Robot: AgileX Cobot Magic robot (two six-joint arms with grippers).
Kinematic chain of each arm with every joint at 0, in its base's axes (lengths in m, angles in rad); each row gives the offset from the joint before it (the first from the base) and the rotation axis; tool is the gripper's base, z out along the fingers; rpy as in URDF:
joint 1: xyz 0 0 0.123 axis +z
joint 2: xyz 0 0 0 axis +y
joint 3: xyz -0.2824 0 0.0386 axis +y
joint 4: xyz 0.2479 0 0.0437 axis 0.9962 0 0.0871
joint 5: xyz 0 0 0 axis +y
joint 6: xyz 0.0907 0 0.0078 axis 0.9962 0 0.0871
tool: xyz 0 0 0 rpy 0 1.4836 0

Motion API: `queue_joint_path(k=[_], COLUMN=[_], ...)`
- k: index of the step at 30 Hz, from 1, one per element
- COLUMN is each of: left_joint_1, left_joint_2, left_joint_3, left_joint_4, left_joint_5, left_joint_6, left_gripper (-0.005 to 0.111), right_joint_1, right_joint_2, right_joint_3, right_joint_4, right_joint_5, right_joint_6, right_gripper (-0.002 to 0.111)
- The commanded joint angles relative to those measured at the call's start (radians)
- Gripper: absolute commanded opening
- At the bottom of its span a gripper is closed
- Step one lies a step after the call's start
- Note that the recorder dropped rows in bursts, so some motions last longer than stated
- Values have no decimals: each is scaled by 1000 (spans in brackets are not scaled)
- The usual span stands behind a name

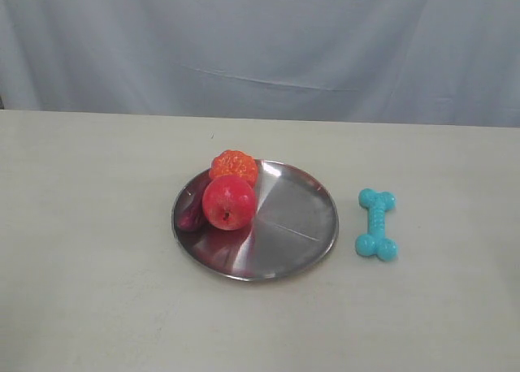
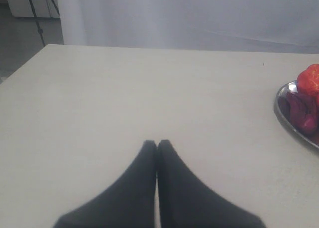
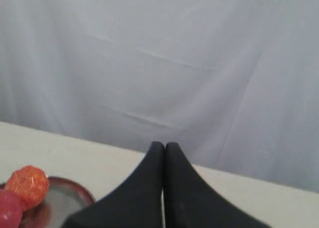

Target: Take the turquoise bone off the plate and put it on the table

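Note:
The turquoise bone (image 1: 377, 224) lies flat on the cream table (image 1: 89, 250), just right of the steel plate (image 1: 296, 226) and clear of its rim. Neither arm shows in the exterior view. My left gripper (image 2: 156, 143) is shut, tips together over bare tabletop, with the plate's edge (image 2: 281, 111) far off to one side. In the right wrist view my right gripper (image 3: 164, 146) is also shut and empty, raised above the table with the plate (image 3: 67, 198) low beside it. Both wrist views miss the bone.
On the plate's left part sit a red ball (image 1: 229, 202), an orange knobby ball (image 1: 234, 166) behind it and a dark purple toy (image 1: 192, 214) at the rim. A pale blue cloth (image 1: 268, 39) hangs behind the table's far edge.

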Motion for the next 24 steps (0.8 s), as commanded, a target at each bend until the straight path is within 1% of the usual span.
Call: queue_joint_path(k=[1,18,24], left_joint_1=[4,4,4], left_joint_2=[-1,-1,-1], left_joint_3=[3,3,3], left_joint_4=[-5,-5,-5], left_joint_5=[-5,-5,-5], left_joint_6=[-4,-4,-4], left_gripper=[0,0,0], right_joint_1=[-1,-1,-3], right_joint_2=[-59,-75,-189], right_joint_3=[70,77,77], right_joint_4=[-10,-10,-10], right_joint_5=[-153,-155,-148], right_joint_6=[7,7,7], right_gripper=[-1,-1,-1])
